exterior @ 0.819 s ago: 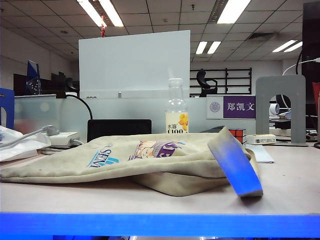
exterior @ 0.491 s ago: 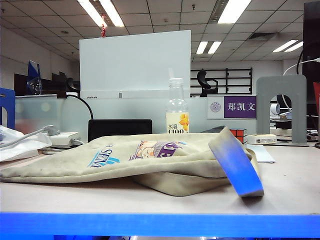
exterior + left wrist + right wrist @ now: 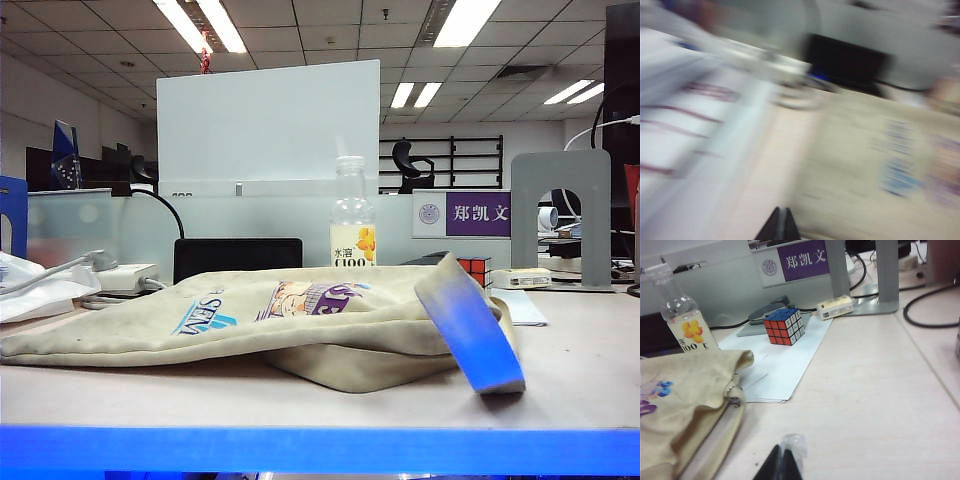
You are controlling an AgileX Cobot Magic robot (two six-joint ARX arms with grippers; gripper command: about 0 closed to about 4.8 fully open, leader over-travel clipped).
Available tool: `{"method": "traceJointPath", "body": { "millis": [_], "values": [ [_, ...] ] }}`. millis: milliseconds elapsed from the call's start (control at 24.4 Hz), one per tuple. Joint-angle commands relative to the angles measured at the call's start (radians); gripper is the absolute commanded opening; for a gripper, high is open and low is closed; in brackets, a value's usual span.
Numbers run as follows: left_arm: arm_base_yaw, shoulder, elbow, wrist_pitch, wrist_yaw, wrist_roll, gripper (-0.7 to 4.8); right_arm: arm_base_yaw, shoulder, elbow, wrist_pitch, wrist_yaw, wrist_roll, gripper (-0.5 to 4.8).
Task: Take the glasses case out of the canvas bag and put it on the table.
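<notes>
The bag lies flat across the middle of the tabletop in the exterior view, its print facing up and one strap, tinted blue, looping up at centre right; the case shows in no view. Behind the bag stand a bottle at centre and a Rubik's cube to its right, the cube resting on white paper. The left claw, narrow with jaws together, sits low near the bag's edge in a blurred wrist view; the right claw, likewise pressed together and holding nothing, sits over bare tabletop just beside the bag's open end.
</notes>
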Motion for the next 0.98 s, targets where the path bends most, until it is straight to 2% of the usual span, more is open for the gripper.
{"method": "traceJointPath", "body": {
  "millis": [41,82,164,205,287,328,368,532,696,819,901,983],
  "values": [
    [-0.045,-0.001,0.002,0.007,0.213,-0.035,-0.06,-0.001,-0.003,-0.008,0.009,-0.119,0.082,-0.06],
    [-0.066,0.0,0.002,0.013,0.191,-0.048,-0.06,-0.001,-0.002,-0.008,0.005,-0.15,0.095,-0.06],
    [-0.145,0.002,0.002,0.072,0.066,-0.084,-0.06,-0.001,-0.003,-0.008,0.002,-0.225,0.14,-0.06],
    [-0.193,0.012,0.002,0.128,0.005,-0.158,-0.06,-0.001,-0.003,-0.007,0.003,-0.243,0.196,-0.06],
    [-0.288,0.063,0.005,0.231,-0.083,-0.248,-0.06,-0.001,-0.003,-0.005,0.003,-0.272,0.278,-0.06],
    [-0.317,0.084,0.008,0.262,-0.107,-0.253,-0.06,-0.001,-0.003,-0.005,0.004,-0.284,0.299,-0.06],
    [-0.383,0.145,0.034,0.311,-0.16,-0.251,-0.06,-0.001,-0.003,-0.005,0.004,-0.314,0.343,-0.06],
    [-0.482,0.316,0.145,0.362,-0.268,-0.213,-0.06,0.0,-0.002,-0.004,0.005,-0.385,0.382,-0.06],
    [-0.532,0.589,0.34,0.388,-0.245,-0.122,-0.06,-0.001,-0.002,-0.004,0.003,-0.425,0.384,-0.06],
    [-0.533,0.808,0.505,0.381,-0.137,-0.064,-0.06,0.0,-0.002,-0.004,0.003,-0.425,0.412,-0.06],
    [-0.533,0.956,0.613,0.351,-0.083,-0.014,-0.06,0.0,-0.003,-0.004,0.003,-0.425,0.43,-0.06],
    [-0.533,1.083,0.709,0.283,-0.076,0.021,-0.05,0.0,-0.003,-0.004,0.003,-0.441,0.435,-0.06]
  ]
}}
